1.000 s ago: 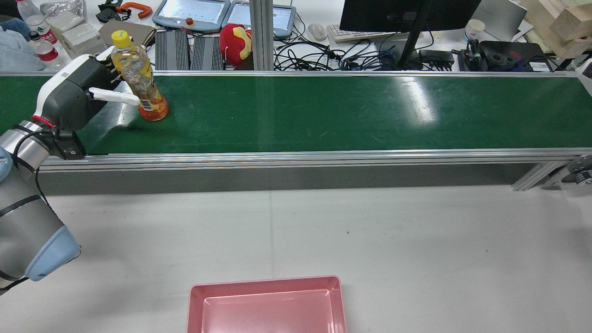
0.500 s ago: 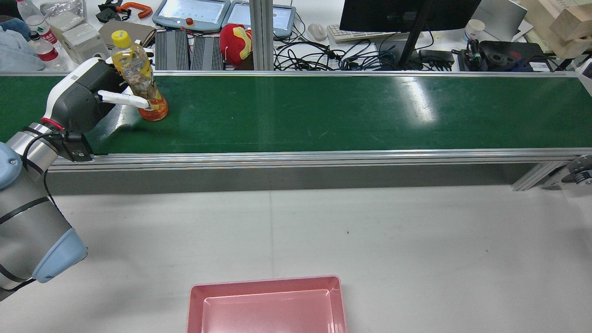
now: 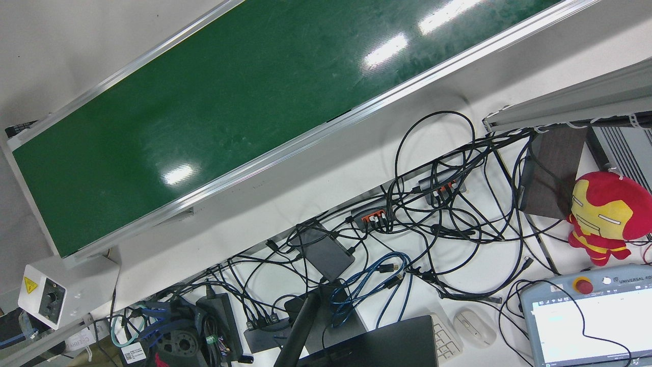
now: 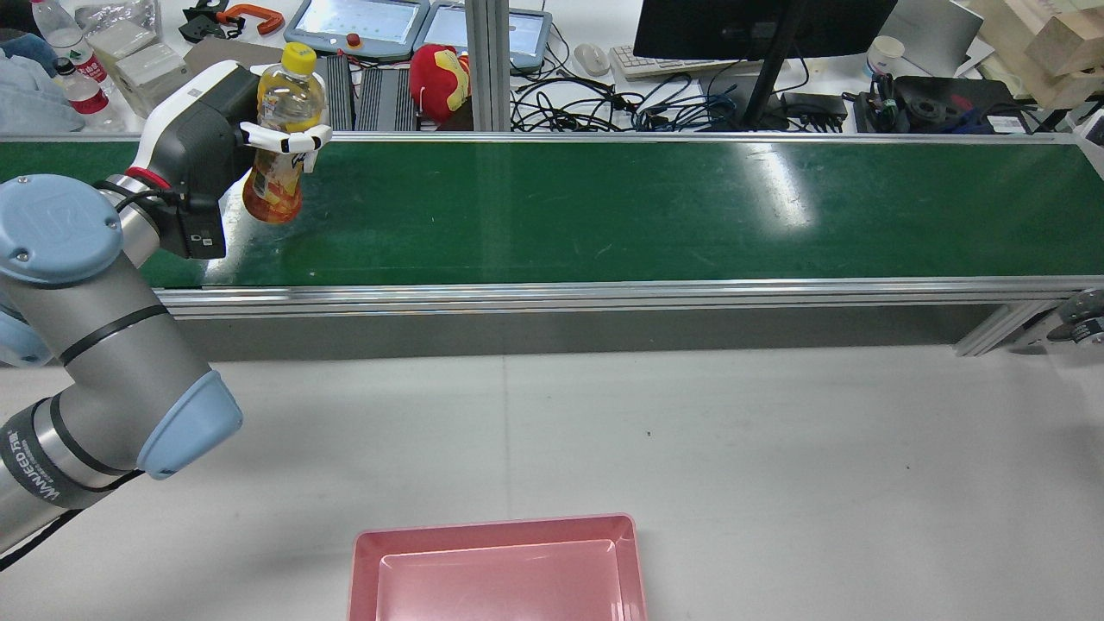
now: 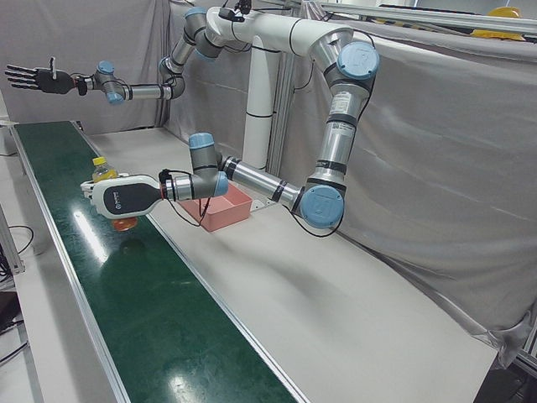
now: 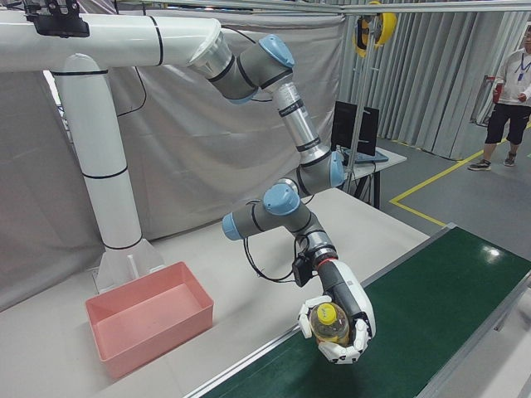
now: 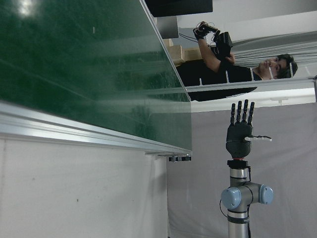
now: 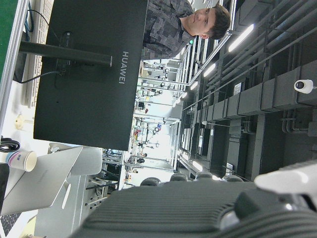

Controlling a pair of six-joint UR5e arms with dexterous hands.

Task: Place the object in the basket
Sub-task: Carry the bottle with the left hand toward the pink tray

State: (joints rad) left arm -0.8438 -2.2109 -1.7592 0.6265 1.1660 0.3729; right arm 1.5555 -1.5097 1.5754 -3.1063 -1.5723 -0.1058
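My left robot hand (image 4: 216, 138) is clamped around the clear plastic bottle of orange drink with a yellow cap (image 4: 280, 129), white fingers (image 4: 285, 136) wrapped across its middle. The bottle hangs clear of the long green conveyor belt (image 4: 604, 207), tilted a little with its cap leaning away from me, over the belt's left end in the rear view. The right-front view shows the same grip from the other side: the left robot hand (image 6: 338, 327) cups the bottle (image 6: 329, 325) from behind and beneath, above the belt's edge. The drink is amber to deep orange towards the base, and a printed label bands the waist.

My right robot hand (image 5: 33, 78) is raised far off at the belt's other end, fingers spread wide and holding nothing.

I count one bottle in play, one pink rectangular plastic basket (image 4: 498, 569) and one belt. The basket sits on the pale grey counter (image 4: 690, 448), well apart from the bottle.

Half a second ago the bottle stood on the belt with my fingers closing round it; now it is lifted off the surface and my arm has swung in closer.
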